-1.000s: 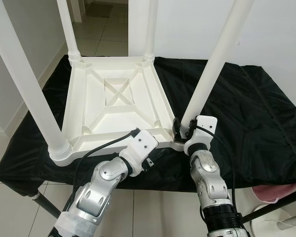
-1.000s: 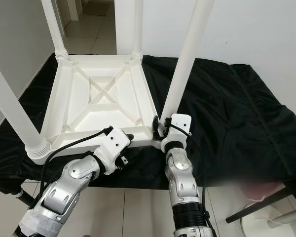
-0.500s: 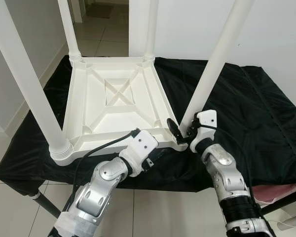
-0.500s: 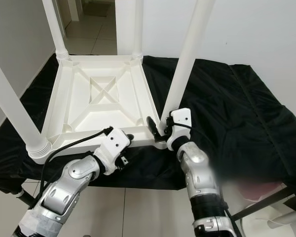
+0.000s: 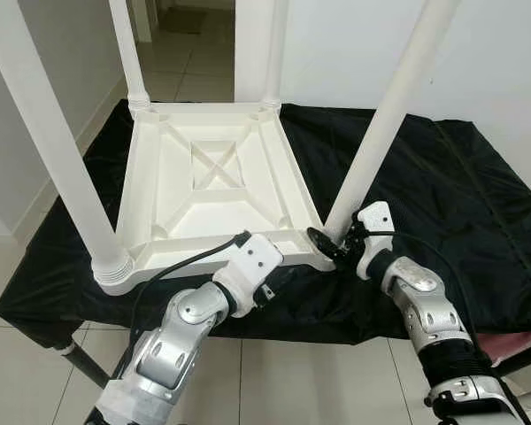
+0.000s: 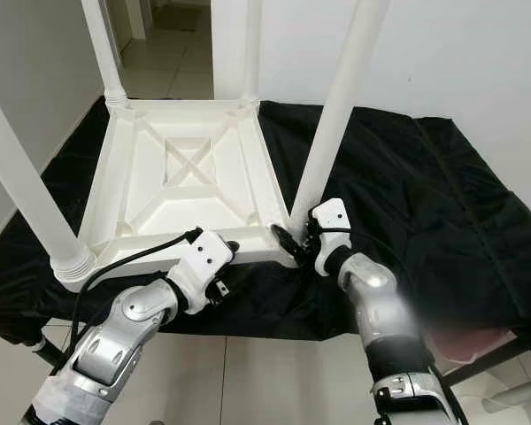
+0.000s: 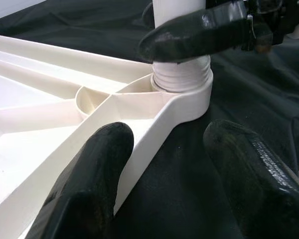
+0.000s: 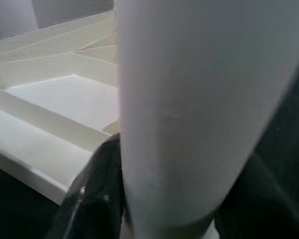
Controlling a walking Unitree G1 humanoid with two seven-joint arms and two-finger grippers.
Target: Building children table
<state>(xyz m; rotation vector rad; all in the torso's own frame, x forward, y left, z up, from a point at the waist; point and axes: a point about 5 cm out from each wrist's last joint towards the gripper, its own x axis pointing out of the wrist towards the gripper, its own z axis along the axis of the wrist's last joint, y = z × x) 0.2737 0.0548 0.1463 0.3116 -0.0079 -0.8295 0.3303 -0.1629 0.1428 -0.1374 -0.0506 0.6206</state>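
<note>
Two hands: right hand (image 5: 329, 241) clamps table leg (image 5: 382, 133) base; left hand (image 7: 174, 164) wide, straddling tabletop (image 5: 214, 190) rim.

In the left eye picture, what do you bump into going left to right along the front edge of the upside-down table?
Near-left table leg → left claw → right claw at the near-right table leg → black cloth.

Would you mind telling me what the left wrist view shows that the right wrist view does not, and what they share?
Left wrist view only: the left gripper with its fingers spread across the tabletop's rim, the threaded collar where the leg meets the corner socket, and a right gripper finger against that leg.

Right wrist view only: the leg's smooth shaft up close, between the right gripper's fingers.

Both: the upturned white tabletop with its ribs, on the black cloth.
</note>
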